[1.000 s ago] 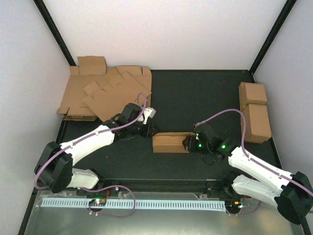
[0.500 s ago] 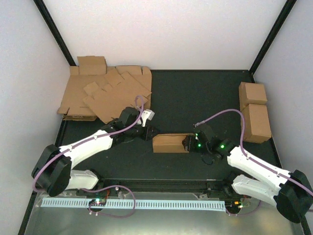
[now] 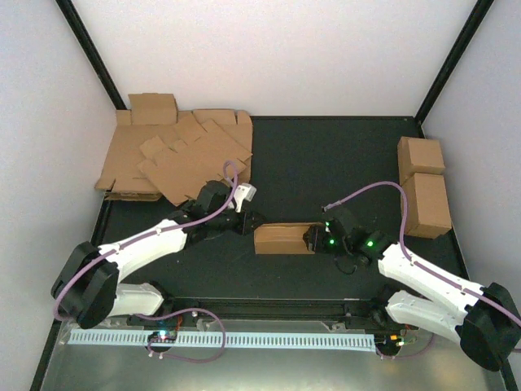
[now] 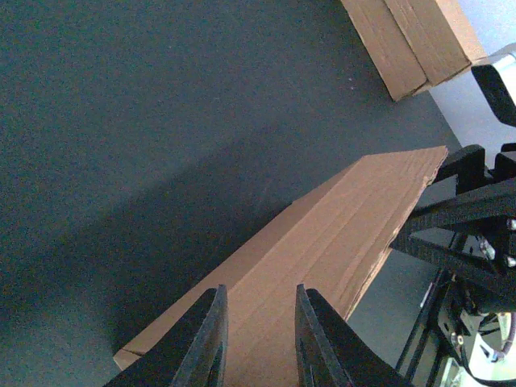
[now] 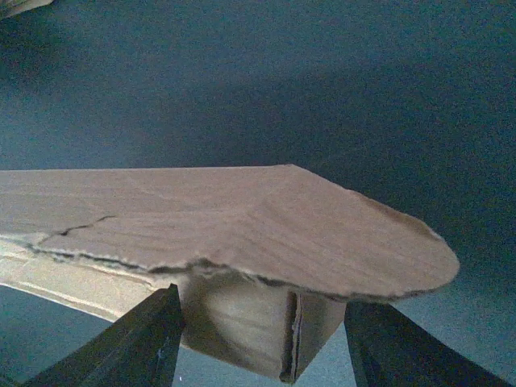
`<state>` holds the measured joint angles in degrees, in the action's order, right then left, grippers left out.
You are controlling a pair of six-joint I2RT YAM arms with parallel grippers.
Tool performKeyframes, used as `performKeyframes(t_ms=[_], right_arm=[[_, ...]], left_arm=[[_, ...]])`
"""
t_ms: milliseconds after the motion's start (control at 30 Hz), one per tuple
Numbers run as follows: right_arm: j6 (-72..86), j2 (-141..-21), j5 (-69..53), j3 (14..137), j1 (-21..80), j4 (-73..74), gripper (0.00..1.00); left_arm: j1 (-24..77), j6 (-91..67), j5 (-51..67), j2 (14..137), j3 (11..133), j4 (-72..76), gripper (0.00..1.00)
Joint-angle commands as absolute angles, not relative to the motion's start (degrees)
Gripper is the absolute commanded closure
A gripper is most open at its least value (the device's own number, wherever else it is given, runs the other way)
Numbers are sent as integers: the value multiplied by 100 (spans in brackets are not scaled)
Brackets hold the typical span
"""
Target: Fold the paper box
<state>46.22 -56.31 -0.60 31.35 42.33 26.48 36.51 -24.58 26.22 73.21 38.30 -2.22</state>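
Observation:
The paper box (image 3: pixel 283 239) lies on the black mat as a long brown tube, lengthwise left to right. My left gripper (image 3: pixel 247 221) hovers at its left end. In the left wrist view that gripper (image 4: pixel 258 290) has its jaws narrowly parted, and the box's top face (image 4: pixel 355 218) runs away beyond them, wider than the gap. My right gripper (image 3: pixel 312 239) is at the box's right end. In the right wrist view it (image 5: pixel 262 298) has a finger against each side of the open end, under a rounded flap (image 5: pixel 242 218).
A heap of flat cardboard sheets (image 3: pixel 179 155) covers the mat's back left corner. Two cardboard cuboids (image 3: pixel 422 155) (image 3: pixel 428 204) stand along the right edge, and they also show at the top of the left wrist view (image 4: pixel 411 36). Walls enclose three sides.
My left gripper has barely moved at the box's left end and its jaws have narrowed. The right gripper and the box have stayed put.

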Motion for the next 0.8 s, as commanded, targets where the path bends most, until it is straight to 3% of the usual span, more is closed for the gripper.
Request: performKeyframes(t_ms=[0, 767], right_arm=[[4623, -5678, -9, 3085, 4209, 2689, 41], [4333, -5441, -50, 3105, 4209, 2887, 40]], left_arm=[[3706, -2446, 2466, 7374, 3507, -707, 75], [3735, -2465, 2338, 7233, 3363, -691, 76]])
